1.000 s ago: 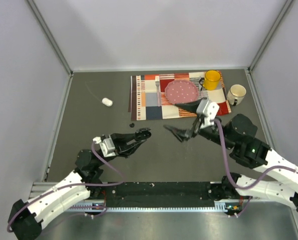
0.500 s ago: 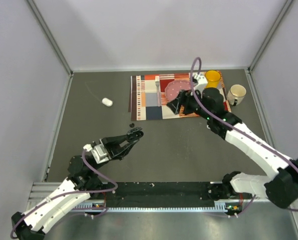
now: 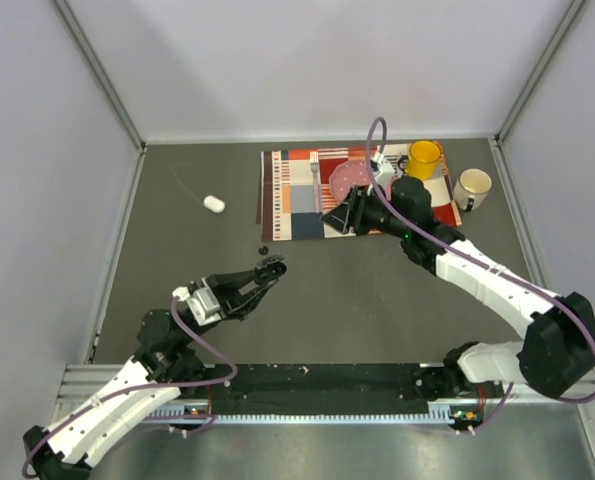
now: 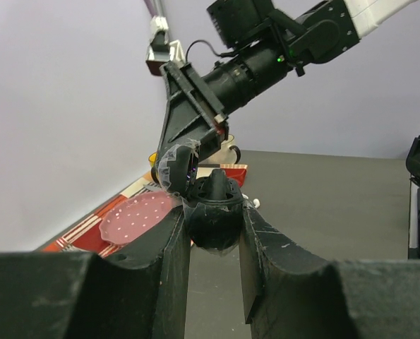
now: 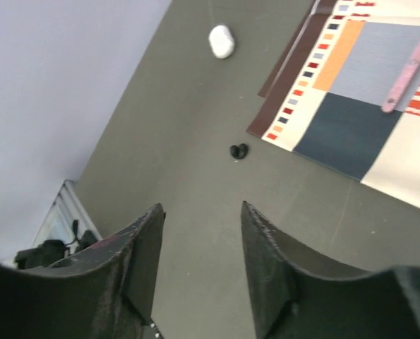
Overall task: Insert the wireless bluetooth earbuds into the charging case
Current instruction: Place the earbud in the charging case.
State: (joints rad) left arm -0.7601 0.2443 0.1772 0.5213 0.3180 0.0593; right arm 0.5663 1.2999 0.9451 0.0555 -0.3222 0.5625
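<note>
Right wrist view: black earbud [image 5: 238,151] lies on the dark table [image 5: 174,127], near the placemat [image 5: 379,106] corner. Right gripper [image 5: 201,212] fingers spread, empty, clear of it. Left gripper [image 4: 213,236] pinches the open black charging case [image 4: 211,201]. Bud probably light, hard, slick; pinch across its rounded body.

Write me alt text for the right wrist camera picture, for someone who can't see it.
The right claw hangs open and empty over a grey table, a tiny black earbud lying ahead of it. Beyond that lies a white pod; a patchwork placemat with a pink handle on it fills the upper right.
</note>
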